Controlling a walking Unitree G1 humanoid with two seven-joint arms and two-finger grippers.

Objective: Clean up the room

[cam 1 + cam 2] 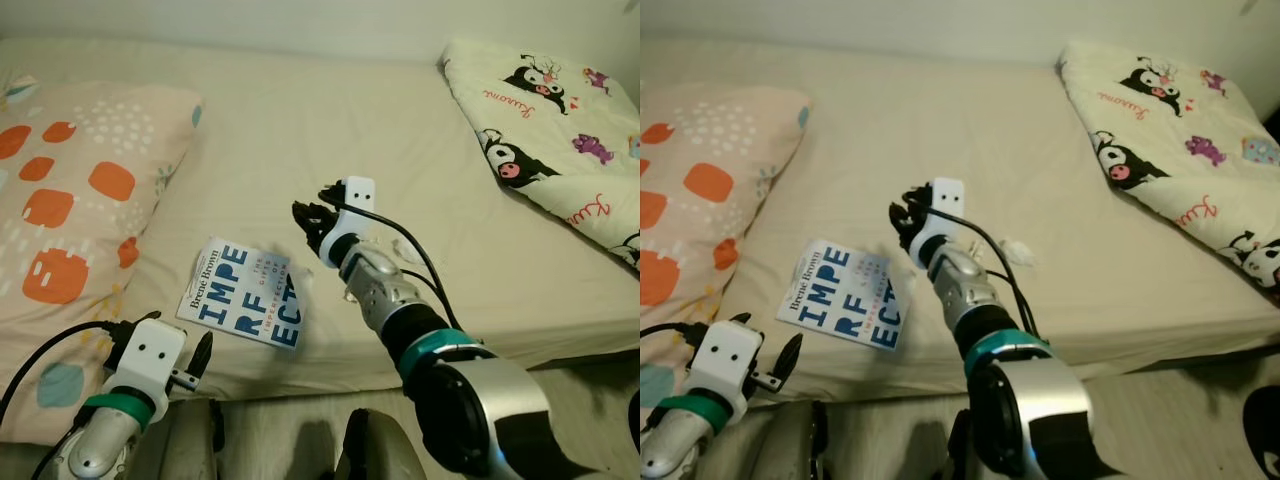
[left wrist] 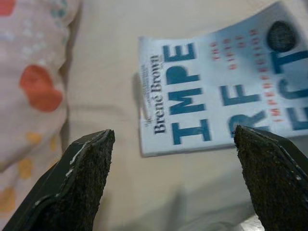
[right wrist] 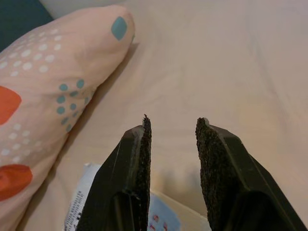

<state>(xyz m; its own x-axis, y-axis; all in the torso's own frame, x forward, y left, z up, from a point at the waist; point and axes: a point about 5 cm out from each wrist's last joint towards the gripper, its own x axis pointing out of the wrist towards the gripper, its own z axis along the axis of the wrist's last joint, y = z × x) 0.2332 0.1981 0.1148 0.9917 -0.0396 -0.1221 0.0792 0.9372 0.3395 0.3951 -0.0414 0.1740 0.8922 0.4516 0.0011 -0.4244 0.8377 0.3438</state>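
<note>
Left eye view: bed (image 1: 300, 120) with beige sheet filling the scene.
Book (image 1: 243, 293): lying flat near bed's front edge, beside pillow (image 1: 70, 210).
Blanket (image 1: 560, 130): lying at the right.
Left gripper (image 1: 197, 362): hovering spread, low before the book.
Right gripper (image 1: 312, 217): hanging above book's far edge, fingers slightly parted, holding nothing.

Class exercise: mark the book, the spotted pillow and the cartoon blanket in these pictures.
book (image 1: 243, 293), left eye view: middle of its cover.
spotted pillow (image 1: 75, 200), left eye view: its top face.
cartoon blanket (image 1: 1160, 130), right eye view: its printed upper surface.
</note>
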